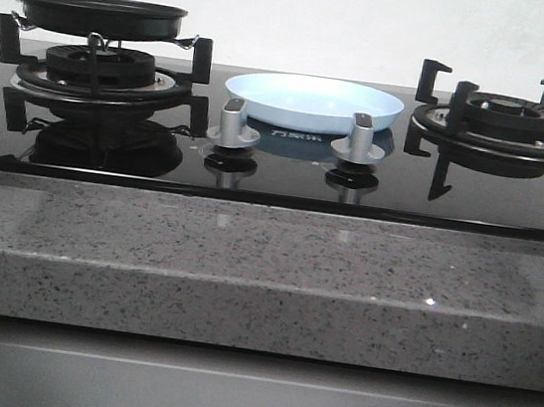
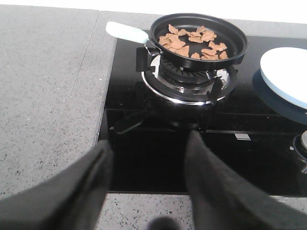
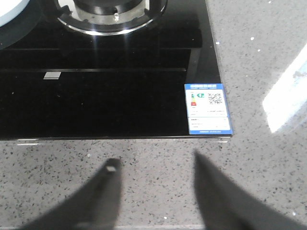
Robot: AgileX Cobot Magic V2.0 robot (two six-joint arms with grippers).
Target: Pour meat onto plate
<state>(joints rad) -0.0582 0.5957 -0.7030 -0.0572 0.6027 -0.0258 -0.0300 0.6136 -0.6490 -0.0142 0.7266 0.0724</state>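
Note:
The meat (image 2: 194, 41), small orange-brown slices, lies loose in a black frying pan (image 2: 199, 38) with a pale handle (image 2: 126, 32), on the left burner. The pan also shows in the front view (image 1: 100, 13); the meat is hidden there by its rim. The pale blue plate (image 1: 313, 102) rests on the black hob between the burners, behind the two knobs, and its edge shows in the left wrist view (image 2: 285, 74). My left gripper (image 2: 149, 143) is open and empty, over the hob's front edge, well short of the pan. My right gripper (image 3: 156, 163) is open and empty over the stone counter.
Two silver knobs (image 1: 234, 123) (image 1: 360, 140) stand in front of the plate. The right burner (image 1: 502, 129) has black pan supports and nothing on it. A blue label (image 3: 207, 109) sits at the hob's front right corner. Speckled grey counter (image 1: 263, 273) runs along the front.

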